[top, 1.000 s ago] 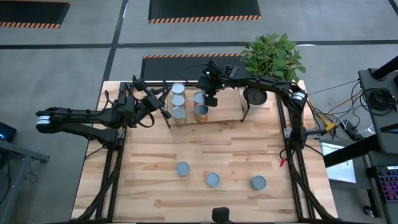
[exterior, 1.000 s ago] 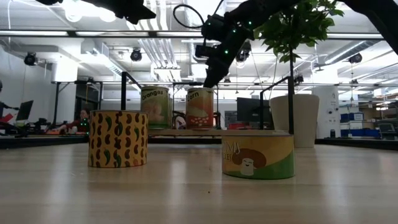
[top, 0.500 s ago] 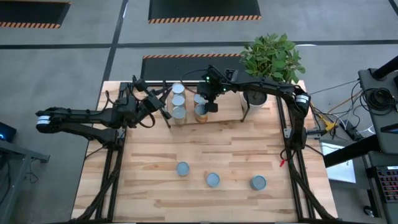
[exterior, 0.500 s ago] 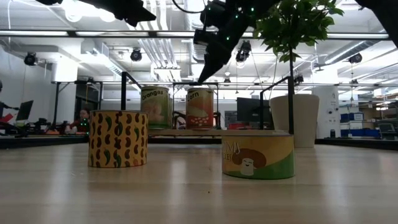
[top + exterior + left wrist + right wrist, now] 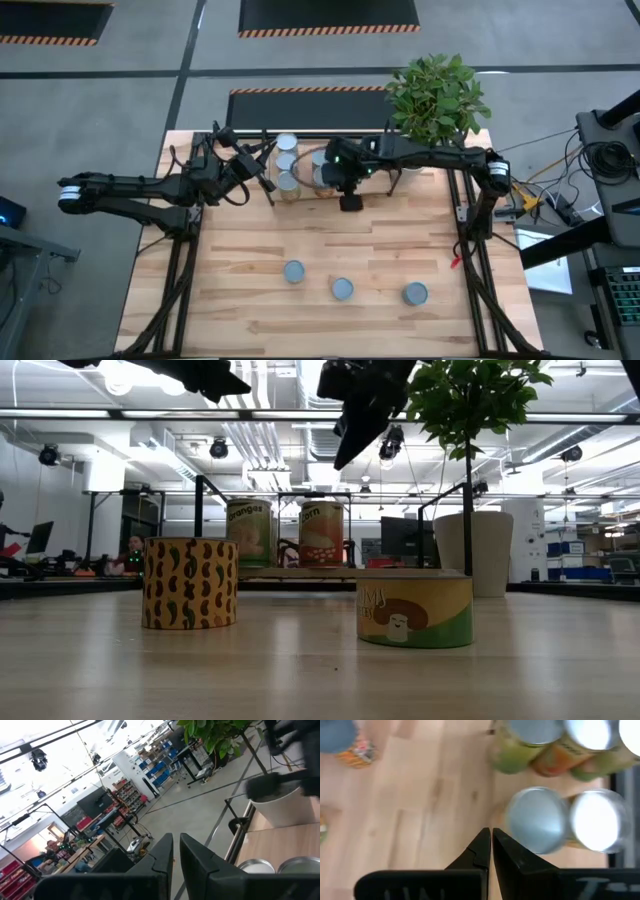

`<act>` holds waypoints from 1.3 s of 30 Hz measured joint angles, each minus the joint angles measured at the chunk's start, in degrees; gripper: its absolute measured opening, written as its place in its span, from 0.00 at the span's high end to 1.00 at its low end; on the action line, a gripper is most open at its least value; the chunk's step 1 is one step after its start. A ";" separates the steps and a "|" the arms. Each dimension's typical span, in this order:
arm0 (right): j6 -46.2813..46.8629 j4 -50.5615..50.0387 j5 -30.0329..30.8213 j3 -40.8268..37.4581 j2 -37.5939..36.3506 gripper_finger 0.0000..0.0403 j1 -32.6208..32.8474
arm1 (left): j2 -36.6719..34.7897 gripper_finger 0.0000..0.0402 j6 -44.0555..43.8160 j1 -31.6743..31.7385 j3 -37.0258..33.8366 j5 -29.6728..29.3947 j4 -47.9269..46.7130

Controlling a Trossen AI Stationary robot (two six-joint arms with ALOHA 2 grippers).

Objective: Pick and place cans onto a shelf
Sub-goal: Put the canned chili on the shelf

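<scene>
Cans [image 5: 287, 165] clustered on the shelf [image 5: 305, 193], we see right claw [image 5: 350, 201] empty, fingers together, just beside them, left claw [image 5: 268, 181] likewise closed, empty.

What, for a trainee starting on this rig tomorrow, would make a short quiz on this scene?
1. How many cans stand on the bare tabletop, off the shelf?
2. True or false: the right end effector holds a can.
3. In the high view, what stands just right of the shelf? A) white plant pot B) cardboard box C) bottle

Key: 1) three; 2) false, it is shut and empty; 3) A
</scene>
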 joint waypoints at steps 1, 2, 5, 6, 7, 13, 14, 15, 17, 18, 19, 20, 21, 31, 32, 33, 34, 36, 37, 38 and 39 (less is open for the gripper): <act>0.31 0.02 0.00 -0.53 -0.10 0.98 1.09 | 0.00 0.96 -0.03 0.00 0.00 0.00 0.00; 0.71 0.03 0.04 -1.20 -0.22 0.98 2.10 | 0.00 0.96 -0.22 0.00 0.00 0.00 0.04; 2.52 0.27 0.04 -2.96 -0.58 0.98 5.29 | 0.01 0.96 -0.91 0.00 0.00 0.00 0.12; 3.27 0.49 0.05 -3.45 -0.62 0.98 6.32 | 0.00 0.96 -1.41 -0.01 0.00 0.00 0.13; 4.01 1.08 0.07 -4.10 -0.67 0.98 7.38 | 0.00 0.96 -2.05 -0.02 0.00 0.00 0.13; 5.16 8.46 0.20 -8.82 -0.63 0.98 13.49 | 0.00 0.96 -7.67 -0.42 0.00 0.00 -0.12; 5.19 9.93 0.20 -9.63 -0.63 0.98 14.40 | 0.00 0.96 -8.50 -0.75 0.00 0.00 -0.36; 5.44 11.36 0.20 -10.45 -0.63 0.98 15.28 | 0.00 0.96 -9.71 -1.26 0.00 0.00 -1.11; 6.18 13.27 0.20 -11.71 -0.59 0.98 16.83 | 0.01 0.96 -12.57 -2.51 0.00 0.07 -3.55; 6.46 13.99 0.20 -12.15 -0.56 0.98 17.51 | 0.02 0.96 -13.94 -3.26 0.00 0.13 -5.06; 6.65 14.88 0.20 -12.66 -0.56 0.98 18.14 | 0.04 0.96 -15.31 -4.12 0.00 0.11 -6.66; 6.80 16.15 0.23 -13.28 -0.56 0.98 18.77 | 0.04 0.96 -16.51 -5.09 0.00 0.11 -7.99; 7.01 17.63 0.25 -13.95 -0.57 0.98 19.29 | 0.04 0.96 -17.53 -6.10 0.00 0.11 -9.25; 10.39 23.48 0.69 -19.22 -0.58 0.98 23.32 | 0.04 0.96 -26.13 -18.59 0.00 0.11 -23.06; 10.99 23.39 0.72 -19.54 -0.58 0.98 23.85 | 0.04 0.96 -27.09 -19.53 0.00 0.10 -23.50; 11.81 23.11 0.81 -19.78 -0.58 0.98 24.41 | 0.04 0.96 -27.99 -20.33 0.00 0.09 -23.60; 12.29 22.49 0.79 -19.87 -0.58 0.98 25.07 | 0.04 0.96 -29.02 -21.03 0.00 0.09 -23.48; 13.85 21.11 0.77 -20.00 -0.58 0.98 26.62 | 0.04 0.96 -31.23 -22.10 0.00 0.08 -23.23; 14.65 20.73 0.78 -20.00 -0.58 0.98 27.41 | 0.04 0.96 -32.49 -22.49 0.00 0.08 -23.22; 15.27 20.44 0.79 -20.00 -0.58 0.98 28.26 | 0.04 0.96 -33.79 -22.77 0.00 0.07 -23.23; 15.94 20.15 0.82 -20.00 -0.58 0.98 29.10 | 0.04 0.96 -35.15 -23.00 0.00 0.07 -23.22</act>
